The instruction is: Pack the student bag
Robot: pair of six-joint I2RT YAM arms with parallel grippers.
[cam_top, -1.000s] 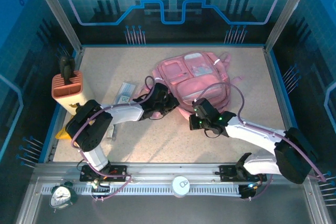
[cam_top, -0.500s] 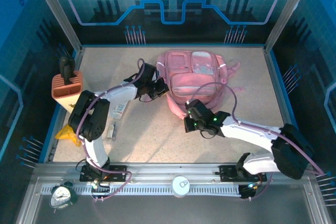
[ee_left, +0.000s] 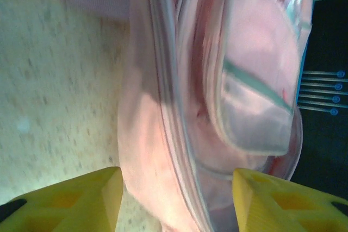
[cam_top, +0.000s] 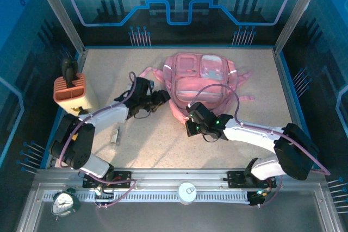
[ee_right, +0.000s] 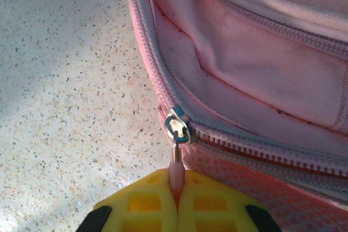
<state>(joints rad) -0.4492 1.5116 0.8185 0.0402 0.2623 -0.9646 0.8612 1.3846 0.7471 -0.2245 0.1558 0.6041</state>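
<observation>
looking down from above, i see the speckled table (cam_top: 163,145) with the pink student bag (cam_top: 204,82) lying flat toward its far middle, straps trailing at both sides. an orange ribbed box (cam_top: 69,88) stands at the table's left edge, well apart from the bag. my left gripper (ee_left: 175,196) sits at the bag's left side, its yellow fingers (ee_left: 70,196) spread wide, with the bag's edge and clear front panel showing between them. my right gripper (ee_right: 176,188) is at the bag's near corner, pressed together on the pink zip pull (ee_right: 175,177) attached to the metal slider (ee_right: 177,126).
</observation>
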